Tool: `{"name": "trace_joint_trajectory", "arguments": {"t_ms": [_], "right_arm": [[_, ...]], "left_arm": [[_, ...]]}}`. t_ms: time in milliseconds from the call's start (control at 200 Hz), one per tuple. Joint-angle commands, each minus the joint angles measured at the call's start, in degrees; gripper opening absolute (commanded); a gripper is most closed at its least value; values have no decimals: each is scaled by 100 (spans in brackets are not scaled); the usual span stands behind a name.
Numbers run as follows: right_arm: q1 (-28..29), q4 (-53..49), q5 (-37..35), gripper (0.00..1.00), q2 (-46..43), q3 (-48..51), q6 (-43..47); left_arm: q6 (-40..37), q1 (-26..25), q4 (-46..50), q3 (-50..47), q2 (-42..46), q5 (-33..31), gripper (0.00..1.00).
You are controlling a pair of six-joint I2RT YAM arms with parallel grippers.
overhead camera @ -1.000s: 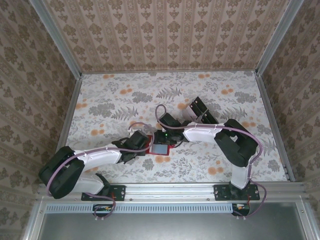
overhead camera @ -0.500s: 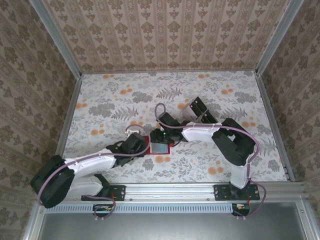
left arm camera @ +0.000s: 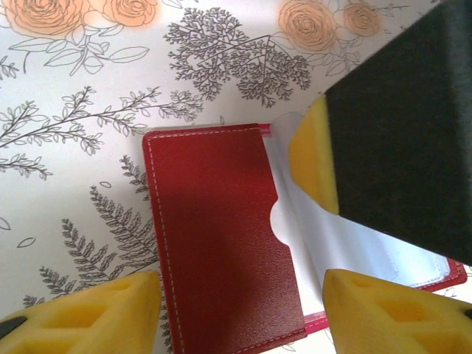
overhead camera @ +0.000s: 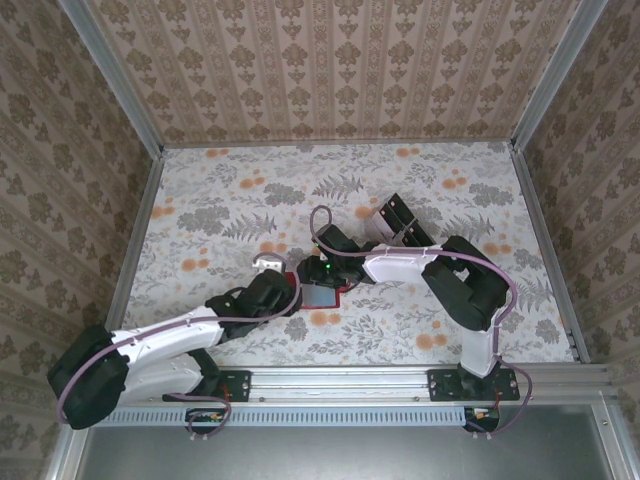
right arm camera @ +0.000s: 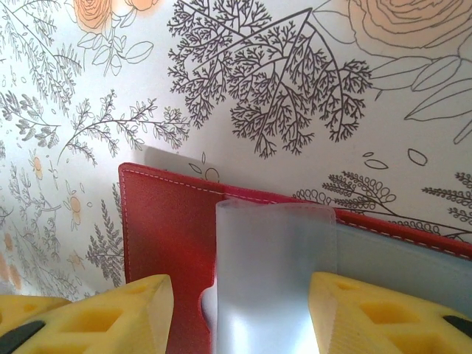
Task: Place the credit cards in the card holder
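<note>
Beyond my right arm the credit cards (overhead camera: 400, 215) lie in a dark cluster on the floral worktop (overhead camera: 200, 200), well apart from the card holder (overhead camera: 318, 294), which sits mid-worktop between the two wrists. Only the end effectors crowd it. My left end effector (left arm camera: 240, 324) is spread, with the holder's near edge between its pads. My right end effector (right arm camera: 243, 313) is spread too, and the holder's clear sleeve (right arm camera: 274, 273) stands between its pads with a gap on one side. Since a second ago the left arm's elbow has sunk toward the near-left corner, while the holder has stayed put. It lies open and flat, its long axis roughly left to right, the red flap toward the left arm and the grey inside toward the right
</note>
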State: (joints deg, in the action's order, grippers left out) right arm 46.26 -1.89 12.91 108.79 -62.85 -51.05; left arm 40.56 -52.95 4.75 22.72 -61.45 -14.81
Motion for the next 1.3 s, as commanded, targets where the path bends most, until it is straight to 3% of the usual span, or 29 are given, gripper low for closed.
{"name": "trace_joint_trajectory", "arguments": {"t_ms": [0,640,895,1295], "right_arm": [[16,63,158,54,181,80,-128],[14,154,291,55,171,54,-203],[-11,129,343,55,91,-17,-192],[-291,-63,-65,58,-838,403,-115]], "left_arm": [[-179,-93,-267,73,-189,-9,63],[-200,-292,-713,482,-1416,-184,63],[67,-338,-511,383,-1676,-413,55],[268,-347,-616,189,-1721,-477,52]]}}
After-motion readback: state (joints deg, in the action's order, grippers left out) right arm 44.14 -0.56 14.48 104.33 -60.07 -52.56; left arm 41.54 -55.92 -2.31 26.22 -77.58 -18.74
